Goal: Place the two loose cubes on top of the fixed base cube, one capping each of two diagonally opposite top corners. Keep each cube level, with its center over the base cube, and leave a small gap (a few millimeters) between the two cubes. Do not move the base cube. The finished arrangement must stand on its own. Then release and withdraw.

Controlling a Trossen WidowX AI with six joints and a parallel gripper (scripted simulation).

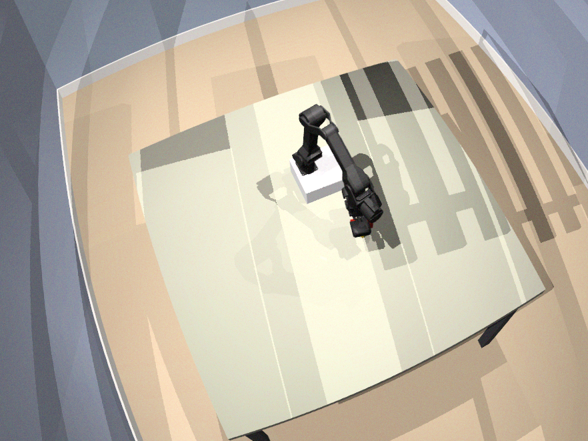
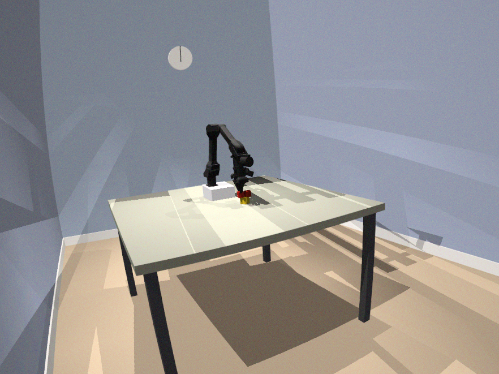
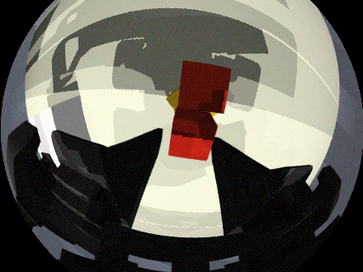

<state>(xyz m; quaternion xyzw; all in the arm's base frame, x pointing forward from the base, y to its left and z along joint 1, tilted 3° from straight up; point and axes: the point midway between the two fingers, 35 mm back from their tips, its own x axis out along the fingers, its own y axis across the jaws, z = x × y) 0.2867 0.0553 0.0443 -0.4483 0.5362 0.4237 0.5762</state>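
Observation:
The yellow base cube stands on the table, mostly hidden under two red cubes. One red cube sits on its top, on the side away from the gripper. The other red cube is at the opposite side of the top, between the fingers, and looks level with the first. My gripper is open around this nearer cube, with a narrow gap showing at the left finger. Any gap between the cubes and the contact with the base cannot be made out. The top view shows only slivers of red.
The arm stands on a white block, behind and to the left of the cubes in the exterior view. The pale table carries them all. The cubes are well inside the table's edges. Dark shadows cross the tabletop.

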